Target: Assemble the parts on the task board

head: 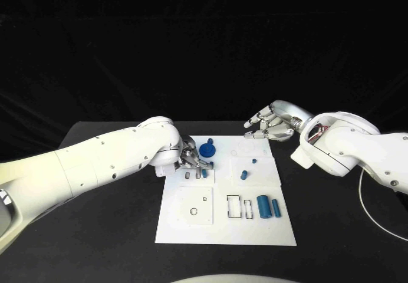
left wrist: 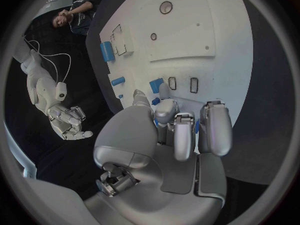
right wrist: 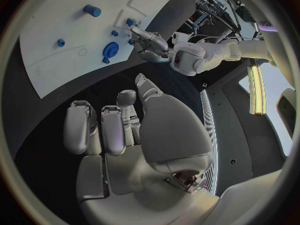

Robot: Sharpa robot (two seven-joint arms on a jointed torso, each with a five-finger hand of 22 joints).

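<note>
1 task board (head: 255,236), white, flat, rectangular, matte, on black bench (head: 102,247), mid-bench. Raised square panels on it w/ black-outlined slots: rectangular ones + small round ones.

Blue parts, head view: 1 round disc-like piece (head: 205,150) at board's far edge; 1 short peg (head: 244,174) & 1 tiny stud (head: 254,160) on the far-right panel; 2 cylinders near the right edge, 1 thick (head: 265,207), 1 thin (head: 277,207), side by side, apart from the empty rectangular slots just left of them. All look smooth plastic.

2 arms, white glossy shells; 2 hands, silver metal.

Left hand (head: 192,163) above board's far-left panel, fingers curled together over small slots; bits of blue show between the fingers (left wrist: 182,135) in left wrist view, can't tell if it's actually holding a piece.

Right hand (head: 270,127) off the board's far-right corner, above bench, fingers curled in loosely, nothing in it
</note>
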